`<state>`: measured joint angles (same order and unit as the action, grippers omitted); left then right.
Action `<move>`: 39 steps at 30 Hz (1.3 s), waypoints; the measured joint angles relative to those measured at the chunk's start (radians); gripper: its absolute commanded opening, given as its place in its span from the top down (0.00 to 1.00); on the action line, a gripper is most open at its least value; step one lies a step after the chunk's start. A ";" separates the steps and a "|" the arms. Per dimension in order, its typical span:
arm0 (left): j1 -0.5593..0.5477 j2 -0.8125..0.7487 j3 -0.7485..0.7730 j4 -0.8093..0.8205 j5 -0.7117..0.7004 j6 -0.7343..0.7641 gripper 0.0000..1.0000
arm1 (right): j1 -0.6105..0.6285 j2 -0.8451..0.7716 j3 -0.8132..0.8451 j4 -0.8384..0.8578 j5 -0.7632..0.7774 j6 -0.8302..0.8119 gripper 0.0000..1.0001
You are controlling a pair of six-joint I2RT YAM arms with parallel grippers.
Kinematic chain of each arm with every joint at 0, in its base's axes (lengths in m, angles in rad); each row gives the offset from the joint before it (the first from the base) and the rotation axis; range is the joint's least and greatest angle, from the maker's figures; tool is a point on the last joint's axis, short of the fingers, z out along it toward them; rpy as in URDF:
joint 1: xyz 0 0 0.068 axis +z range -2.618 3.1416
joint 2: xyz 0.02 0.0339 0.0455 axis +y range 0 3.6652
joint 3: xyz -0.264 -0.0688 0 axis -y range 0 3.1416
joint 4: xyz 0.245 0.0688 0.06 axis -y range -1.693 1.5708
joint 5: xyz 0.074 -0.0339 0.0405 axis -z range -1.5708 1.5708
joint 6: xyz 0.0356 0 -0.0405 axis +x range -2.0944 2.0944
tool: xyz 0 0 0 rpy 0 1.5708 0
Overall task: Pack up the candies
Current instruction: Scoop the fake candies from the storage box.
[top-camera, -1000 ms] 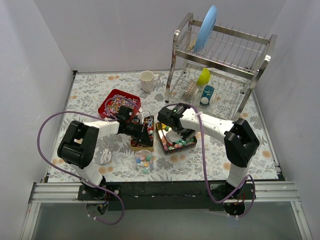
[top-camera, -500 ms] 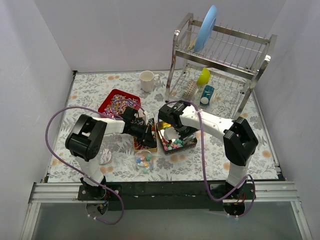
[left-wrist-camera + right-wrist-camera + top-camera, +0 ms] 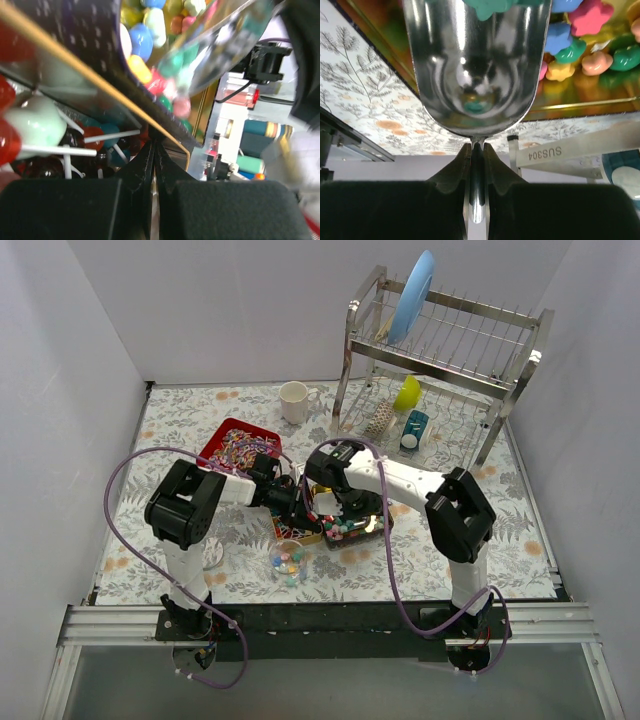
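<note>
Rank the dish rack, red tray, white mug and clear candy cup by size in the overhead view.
1. dish rack
2. red tray
3. white mug and clear candy cup, which look about alike

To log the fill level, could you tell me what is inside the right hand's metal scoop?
The scoop is mostly bare shiny metal, with a teal candy at its far lip, cut off by the frame. The teal spot deeper inside may be a reflection.

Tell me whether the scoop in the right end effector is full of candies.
No, the scoop shows mostly bare metal in its bowl, with candies only at its far lip.
</note>
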<state>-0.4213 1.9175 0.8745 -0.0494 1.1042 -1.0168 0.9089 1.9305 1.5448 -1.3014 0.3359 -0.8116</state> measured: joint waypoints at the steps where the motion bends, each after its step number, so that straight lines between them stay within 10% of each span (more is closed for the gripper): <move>1: 0.000 0.006 0.000 0.016 0.005 -0.013 1.00 | 0.002 0.011 0.010 0.000 -0.019 0.014 0.99; 39: 0.053 0.056 0.030 0.133 0.047 -0.152 1.00 | -0.142 0.220 0.263 0.098 -0.285 0.438 0.99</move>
<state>-0.3687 1.9739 0.9043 0.0834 1.1511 -1.1690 0.7666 2.1506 1.8080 -1.2030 0.0509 -0.3740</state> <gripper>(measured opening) 0.008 0.175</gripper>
